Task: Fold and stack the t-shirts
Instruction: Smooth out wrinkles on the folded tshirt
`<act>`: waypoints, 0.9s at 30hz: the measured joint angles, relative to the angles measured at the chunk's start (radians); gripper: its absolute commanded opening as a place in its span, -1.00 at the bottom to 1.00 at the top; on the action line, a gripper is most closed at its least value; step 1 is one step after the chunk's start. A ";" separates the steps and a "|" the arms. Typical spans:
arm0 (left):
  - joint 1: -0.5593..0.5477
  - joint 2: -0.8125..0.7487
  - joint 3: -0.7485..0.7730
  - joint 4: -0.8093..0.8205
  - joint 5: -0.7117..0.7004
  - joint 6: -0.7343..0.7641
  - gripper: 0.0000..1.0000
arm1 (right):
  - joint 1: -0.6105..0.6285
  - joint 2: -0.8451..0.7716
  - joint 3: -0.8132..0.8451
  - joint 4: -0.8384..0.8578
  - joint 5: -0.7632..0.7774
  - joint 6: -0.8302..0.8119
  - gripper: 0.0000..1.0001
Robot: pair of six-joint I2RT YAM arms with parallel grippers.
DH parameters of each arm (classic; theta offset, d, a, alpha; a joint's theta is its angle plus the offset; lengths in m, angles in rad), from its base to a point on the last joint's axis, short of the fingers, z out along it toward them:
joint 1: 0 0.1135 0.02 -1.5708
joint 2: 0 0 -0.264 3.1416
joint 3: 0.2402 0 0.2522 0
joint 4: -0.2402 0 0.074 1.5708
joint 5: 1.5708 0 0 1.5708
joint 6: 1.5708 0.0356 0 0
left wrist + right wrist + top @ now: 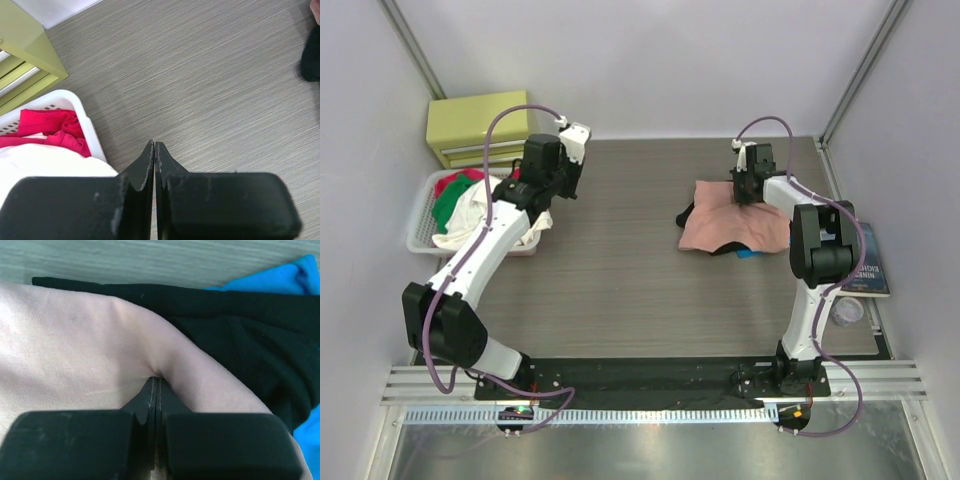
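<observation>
The salmon-pink t-shirt [730, 225] lies folded at the right of the table on top of a black t-shirt [688, 213] whose edges stick out beneath it. My right gripper [748, 190] is at the pink shirt's far edge. In the right wrist view that gripper [156, 380] is shut on a raised ridge of the pink cloth [75, 350], with the black shirt [240, 330] beyond it. My left gripper [565, 190] hovers over bare table beside the basket, and in its own view the gripper [155, 145] is shut on nothing.
A white basket [420, 235] of red, green and white clothes stands at the left, with a yellow-green drawer unit [480, 125] behind it. Blue cloth [748, 254] peeks from under the shirts. A book [870, 270] and a clear cup [848, 310] sit at the right edge.
</observation>
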 measured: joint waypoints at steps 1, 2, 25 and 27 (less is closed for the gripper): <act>0.000 0.000 -0.002 0.000 0.002 -0.001 -0.99 | 0.000 0.008 0.003 0.009 0.008 0.000 -0.98; 0.000 0.001 -0.002 0.000 0.004 -0.001 -0.99 | 0.000 0.016 0.010 0.015 0.016 0.000 -0.98; 0.000 0.051 -0.013 -0.006 0.081 -0.016 -0.99 | -0.003 -0.265 -0.082 0.107 0.053 0.005 -0.98; 0.000 0.061 -0.018 -0.006 0.098 -0.029 -0.99 | -0.003 -0.330 -0.078 0.089 0.052 0.005 -0.98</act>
